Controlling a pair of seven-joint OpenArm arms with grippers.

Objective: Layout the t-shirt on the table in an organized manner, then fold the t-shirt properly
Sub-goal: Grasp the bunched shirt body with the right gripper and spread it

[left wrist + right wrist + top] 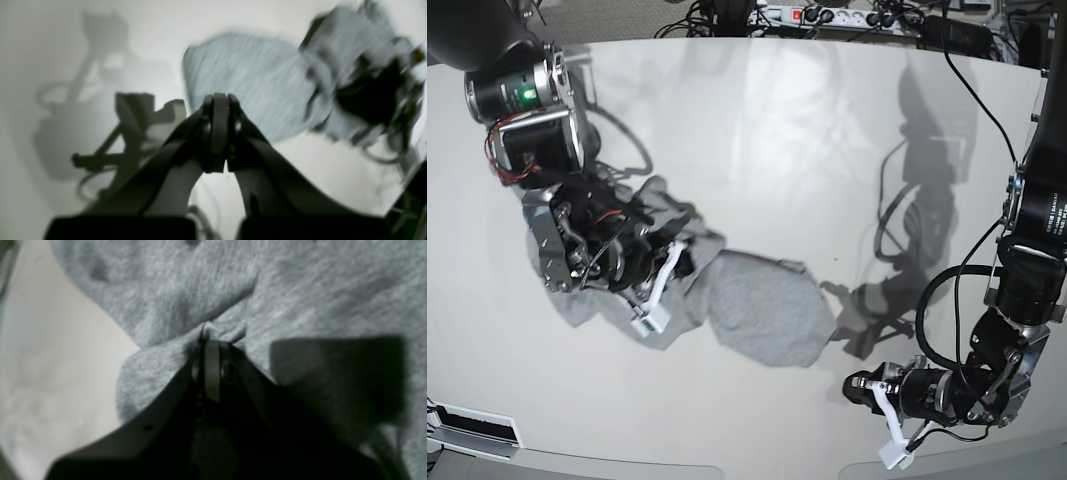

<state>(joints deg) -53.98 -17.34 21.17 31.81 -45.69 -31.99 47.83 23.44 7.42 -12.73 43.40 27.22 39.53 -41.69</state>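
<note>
The heather-grey t-shirt lies crumpled on the white table, left of centre in the base view. My right gripper sits on its middle. In the right wrist view that gripper is shut on a pinched fold of the t-shirt, with bare table to the left. My left gripper hovers low near the front right, apart from the shirt. Seen from the left wrist, the gripper is shut and empty, with the blurred t-shirt beyond it.
A power strip with cables runs along the table's far edge. A black cable hangs by the left arm at the right edge. The table's curved front edge is close below the left gripper. The right arm shows blurred.
</note>
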